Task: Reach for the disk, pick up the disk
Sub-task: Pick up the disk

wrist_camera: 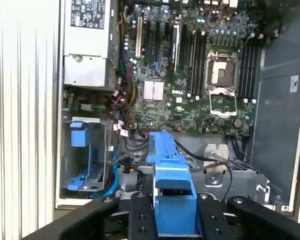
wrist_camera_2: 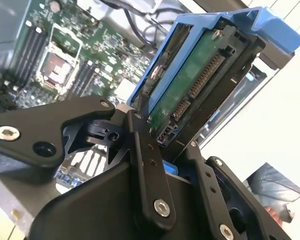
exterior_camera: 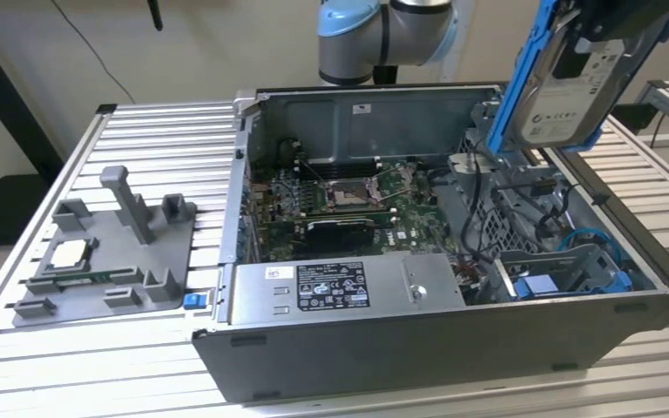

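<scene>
The disk point(exterior_camera: 564, 91), a silver drive with a white label in a blue bracket, hangs upright above the open computer case at the exterior view's right. My gripper point(exterior_camera: 613, 19) is shut on its upper end. In the second wrist view the black fingers point(wrist_camera_2: 140, 150) clamp the disk point(wrist_camera_2: 200, 85), whose green board and connectors face the camera. In the first wrist view the blue bracket of the disk point(wrist_camera: 167, 172) sits between the fingers point(wrist_camera: 142, 217), above the case's drive cage.
The open computer case point(exterior_camera: 428, 353) holds a motherboard point(exterior_camera: 347, 200), a grey power supply box point(exterior_camera: 334, 287), loose cables and a blue-lined drive bay point(exterior_camera: 567, 274). A grey fixture point(exterior_camera: 102, 261) with a processor chip point(exterior_camera: 70, 252) lies on the slatted table point(exterior_camera: 160, 131).
</scene>
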Action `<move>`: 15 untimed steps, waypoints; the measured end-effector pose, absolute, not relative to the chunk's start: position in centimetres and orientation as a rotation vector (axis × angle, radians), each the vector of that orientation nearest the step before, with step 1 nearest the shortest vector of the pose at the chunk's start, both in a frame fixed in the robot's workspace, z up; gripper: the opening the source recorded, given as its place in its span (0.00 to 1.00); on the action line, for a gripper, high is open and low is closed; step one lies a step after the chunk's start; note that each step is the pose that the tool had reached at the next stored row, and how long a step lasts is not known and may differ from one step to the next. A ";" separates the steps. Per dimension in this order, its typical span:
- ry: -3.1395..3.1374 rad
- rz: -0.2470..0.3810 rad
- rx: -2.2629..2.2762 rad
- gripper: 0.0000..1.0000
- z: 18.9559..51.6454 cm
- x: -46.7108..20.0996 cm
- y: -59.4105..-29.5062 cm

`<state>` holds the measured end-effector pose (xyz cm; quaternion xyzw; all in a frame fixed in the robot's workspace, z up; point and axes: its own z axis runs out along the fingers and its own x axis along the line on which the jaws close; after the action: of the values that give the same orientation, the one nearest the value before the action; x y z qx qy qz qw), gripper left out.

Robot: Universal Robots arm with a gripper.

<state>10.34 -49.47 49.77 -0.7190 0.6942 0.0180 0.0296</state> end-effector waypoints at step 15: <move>2.141 0.055 -2.217 0.00 49.6 9.1 -55.5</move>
<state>9.13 -55.51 49.59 -0.7190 0.6942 0.0180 0.0297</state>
